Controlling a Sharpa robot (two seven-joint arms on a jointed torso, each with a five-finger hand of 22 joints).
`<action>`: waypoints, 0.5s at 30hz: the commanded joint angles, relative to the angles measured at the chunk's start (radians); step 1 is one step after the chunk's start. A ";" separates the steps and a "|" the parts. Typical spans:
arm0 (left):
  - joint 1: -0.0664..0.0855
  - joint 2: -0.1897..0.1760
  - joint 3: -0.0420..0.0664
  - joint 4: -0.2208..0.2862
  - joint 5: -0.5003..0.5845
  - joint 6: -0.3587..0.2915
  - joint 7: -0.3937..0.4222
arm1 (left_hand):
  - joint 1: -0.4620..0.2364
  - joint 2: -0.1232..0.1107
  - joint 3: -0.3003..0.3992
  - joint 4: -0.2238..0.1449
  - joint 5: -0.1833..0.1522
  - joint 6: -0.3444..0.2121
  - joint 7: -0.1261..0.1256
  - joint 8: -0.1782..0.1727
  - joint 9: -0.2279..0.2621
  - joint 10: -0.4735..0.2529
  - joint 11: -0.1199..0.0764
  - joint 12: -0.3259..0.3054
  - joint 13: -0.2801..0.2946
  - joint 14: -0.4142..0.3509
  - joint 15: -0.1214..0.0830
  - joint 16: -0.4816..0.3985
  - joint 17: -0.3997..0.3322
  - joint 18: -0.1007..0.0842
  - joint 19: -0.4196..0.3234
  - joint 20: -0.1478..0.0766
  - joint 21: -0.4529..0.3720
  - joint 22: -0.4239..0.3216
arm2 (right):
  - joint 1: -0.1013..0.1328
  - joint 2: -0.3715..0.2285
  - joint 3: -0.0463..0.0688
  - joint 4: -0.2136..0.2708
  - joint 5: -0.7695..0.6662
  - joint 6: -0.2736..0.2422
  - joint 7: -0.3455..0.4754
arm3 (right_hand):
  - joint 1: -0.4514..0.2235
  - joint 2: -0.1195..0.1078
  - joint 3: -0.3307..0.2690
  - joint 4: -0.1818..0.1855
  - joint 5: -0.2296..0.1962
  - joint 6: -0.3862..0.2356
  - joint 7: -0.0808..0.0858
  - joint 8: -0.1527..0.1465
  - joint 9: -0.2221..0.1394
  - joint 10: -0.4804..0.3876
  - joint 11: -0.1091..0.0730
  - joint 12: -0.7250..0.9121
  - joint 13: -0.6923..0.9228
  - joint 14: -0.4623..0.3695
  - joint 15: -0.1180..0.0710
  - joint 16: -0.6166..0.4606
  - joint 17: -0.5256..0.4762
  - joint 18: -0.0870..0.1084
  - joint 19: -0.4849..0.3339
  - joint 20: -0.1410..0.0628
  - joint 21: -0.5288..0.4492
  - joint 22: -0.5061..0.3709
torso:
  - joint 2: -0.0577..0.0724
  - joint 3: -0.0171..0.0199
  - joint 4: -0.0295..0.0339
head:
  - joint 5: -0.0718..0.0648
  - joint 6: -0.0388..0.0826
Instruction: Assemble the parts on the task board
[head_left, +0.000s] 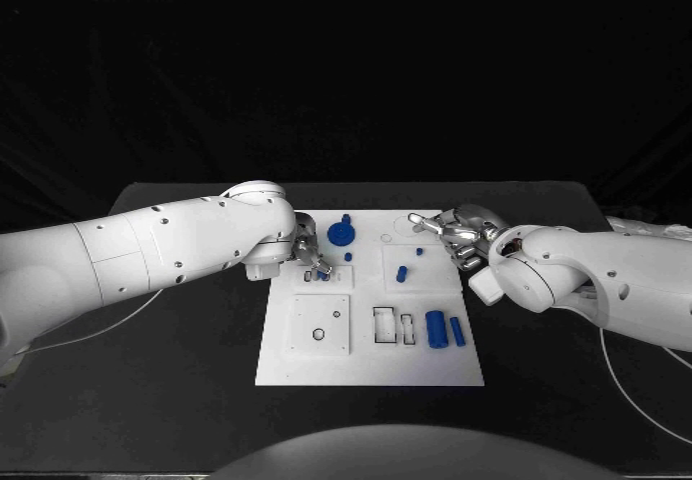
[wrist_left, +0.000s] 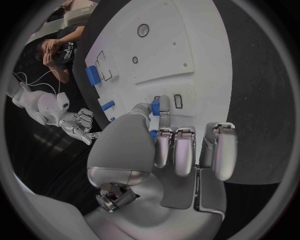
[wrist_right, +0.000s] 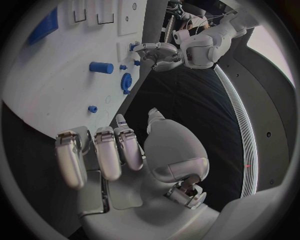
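Now my left hand (wrist_left: 164, 142) pinches a small blue part (wrist_left: 155, 106) between thumb and fingertip over the task board (head_left: 433, 355), near its far left slots. Part looks light, rigid and smooth, likely to slip or twist; best held by its flat sides. My right hand (head_left: 450, 232) hovers at the board's far right edge, fingers apart, holding nothing.

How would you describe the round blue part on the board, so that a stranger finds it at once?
Start at the white task board in the middle of the black table, then go to its far edge, near the left hand. The round blue part lies there. It is disc-shaped, while the other blue pieces are small pegs or long bars.
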 joint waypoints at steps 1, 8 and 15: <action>-0.004 0.004 -0.001 0.001 0.004 0.017 0.012 | 0.011 0.001 0.007 -0.002 -0.006 0.000 -0.004 -0.004 -0.002 0.102 -0.004 0.002 0.263 0.102 -0.003 0.003 0.263 -0.007 0.105 -0.009 0.002 0.263 | -0.001 0.000 0.000 0.001 -0.006 0.010 0.002 | 0.003 0.010 -0.005 0.000 0.004 0.007 0.039 0.006 0.001 0.105 0.007 -0.001 0.262 0.102 0.006 0.004 0.263 -0.007 0.103 0.008 0.004 0.263 | 0.000 0.0001 0.0004 | -0.001 -0.001; -0.004 0.006 -0.001 0.000 0.008 0.025 0.014 | 0.013 0.002 0.008 -0.002 -0.010 -0.001 -0.003 -0.005 0.000 0.102 -0.004 0.002 0.263 0.102 -0.002 0.003 0.263 -0.007 0.105 -0.010 0.002 0.263 | -0.001 0.000 0.000 0.001 -0.006 0.009 0.001 | 0.003 0.011 -0.007 0.000 0.004 0.007 0.039 0.007 0.001 0.105 0.007 -0.001 0.262 0.102 0.006 0.004 0.263 -0.007 0.103 0.009 0.004 0.263 | 0.000 0.0010 0.0012 | -0.002 -0.004; -0.005 0.006 -0.002 -0.003 0.010 0.030 0.012 | 0.013 0.002 0.008 -0.002 -0.011 -0.001 -0.003 -0.006 0.000 0.102 -0.003 0.002 0.263 0.102 -0.002 0.003 0.263 -0.007 0.105 -0.010 0.002 0.263 | -0.001 0.001 0.000 0.001 -0.006 0.009 0.001 | 0.003 0.011 -0.007 0.000 0.004 0.007 0.039 0.007 0.001 0.105 0.007 -0.001 0.262 0.102 0.006 0.004 0.263 -0.007 0.103 0.009 0.004 0.263 | 0.000 0.0006 -0.0004 | -0.001 -0.004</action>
